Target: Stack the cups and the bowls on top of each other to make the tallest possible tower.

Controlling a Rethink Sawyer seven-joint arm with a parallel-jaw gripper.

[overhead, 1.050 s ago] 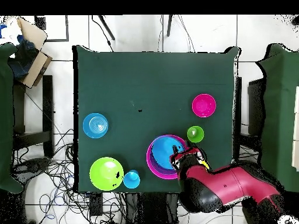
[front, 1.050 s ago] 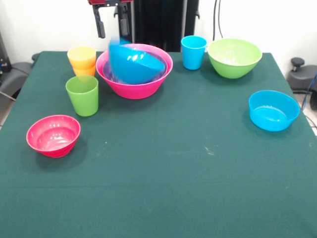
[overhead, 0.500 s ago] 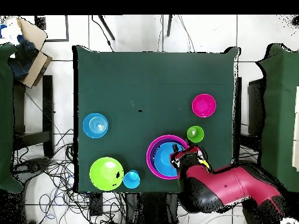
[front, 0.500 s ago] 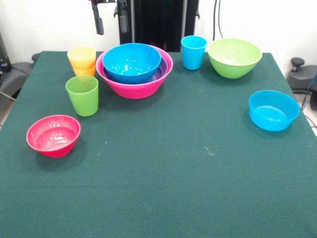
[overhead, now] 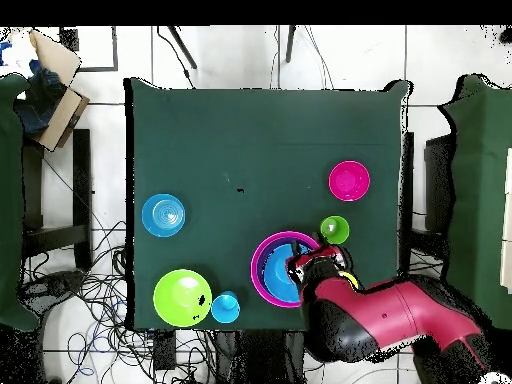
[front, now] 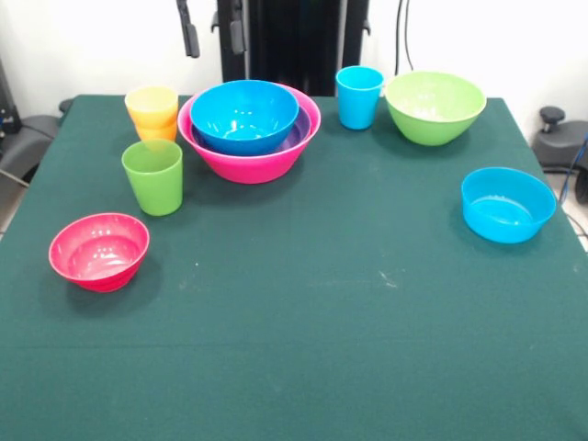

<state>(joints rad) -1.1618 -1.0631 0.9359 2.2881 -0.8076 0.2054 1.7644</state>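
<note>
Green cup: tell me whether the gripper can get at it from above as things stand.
Probably yes. The green cup stands upright and apart from its neighbours, nothing over it, and the gripper hangs open, empty, above the nearby blue bowl.

Going by the front view, with the table as a clock: the nest of bowls sits at 11, widest one at the bottom. The cup pair, one cup in the other, is just beside it at its 9. The lone cup is at the pair's 6, and the small bowl is at that cup's 7. The far cup is at the nest's 3, and the wide bowl is at that cup's 3. The edge bowl is at the table's 3, well apart.
</note>
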